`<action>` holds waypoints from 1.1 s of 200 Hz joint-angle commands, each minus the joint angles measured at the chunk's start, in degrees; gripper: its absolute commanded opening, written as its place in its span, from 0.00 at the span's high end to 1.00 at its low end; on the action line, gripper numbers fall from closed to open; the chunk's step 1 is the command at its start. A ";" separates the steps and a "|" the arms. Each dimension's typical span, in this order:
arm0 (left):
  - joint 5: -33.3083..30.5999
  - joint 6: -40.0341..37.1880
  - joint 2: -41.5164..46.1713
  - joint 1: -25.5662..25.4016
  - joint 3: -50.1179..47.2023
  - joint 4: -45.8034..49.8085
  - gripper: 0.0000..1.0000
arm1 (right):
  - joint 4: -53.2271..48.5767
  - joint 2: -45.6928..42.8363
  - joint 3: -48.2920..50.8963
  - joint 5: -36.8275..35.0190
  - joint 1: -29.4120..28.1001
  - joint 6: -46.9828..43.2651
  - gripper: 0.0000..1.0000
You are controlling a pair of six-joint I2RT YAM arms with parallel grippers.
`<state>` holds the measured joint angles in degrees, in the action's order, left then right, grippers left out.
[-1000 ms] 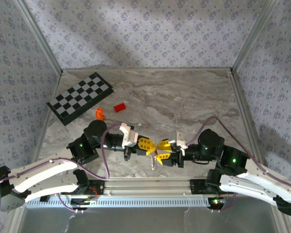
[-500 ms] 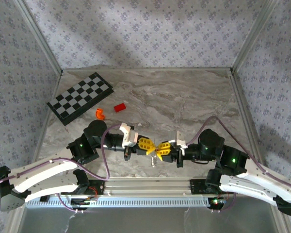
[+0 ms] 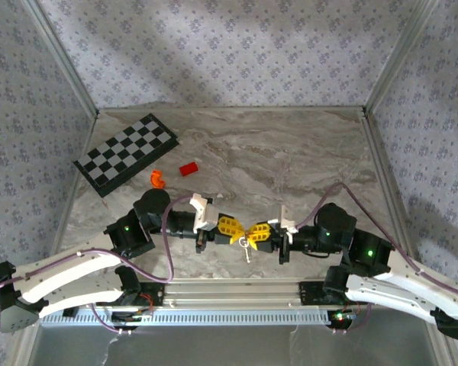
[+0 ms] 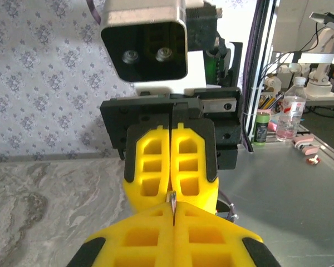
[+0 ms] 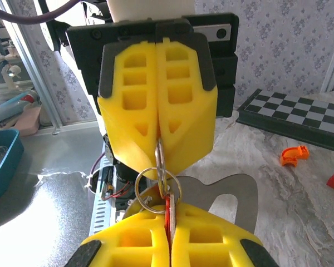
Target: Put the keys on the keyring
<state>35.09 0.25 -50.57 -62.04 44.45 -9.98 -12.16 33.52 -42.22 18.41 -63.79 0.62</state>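
Left gripper [image 5: 158,161] jaws clamped flat silvery metal keys [image 5: 236,188], right gripper [image 5: 168,231] jaws pinched thin red-tagged metal keyring [image 5: 166,203]; threading likely needed steady, aligned twist.

Tally as I read it from my station: grippers, two, being left gripper [image 3: 240,231] and right gripper [image 3: 253,232]; chessboard [image 3: 127,153], one; red block [image 3: 188,169], one; orange curved piece [image 3: 157,179], one; keyring [image 5: 157,182], one; keys [image 5: 228,197], one flat blade plain to me, others uncountable.

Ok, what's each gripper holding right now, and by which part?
Right gripper pinches the keyring by its red tag; left gripper pinches a thin metal edge, key or ring unclear.
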 commanded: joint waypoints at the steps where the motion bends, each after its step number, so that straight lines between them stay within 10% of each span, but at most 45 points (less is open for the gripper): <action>1: -0.68 -1.26 1.26 -0.35 1.41 0.63 1.00 | 0.92 -0.90 -0.02 -0.81 -0.28 -0.71 0.99; 167: -7.89 -4.82 -1.47 -0.36 1.21 10.71 1.00 | -13.61 2.69 -9.60 -14.34 0.15 -4.58 1.00; 220: -11.89 -3.21 -1.40 -0.36 -1.98 7.39 0.63 | -20.15 8.30 -14.36 -21.83 0.24 -2.92 1.00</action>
<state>25.41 -3.75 -52.07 -62.04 43.83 -1.13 -29.28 40.51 -53.89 1.85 -63.77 -3.01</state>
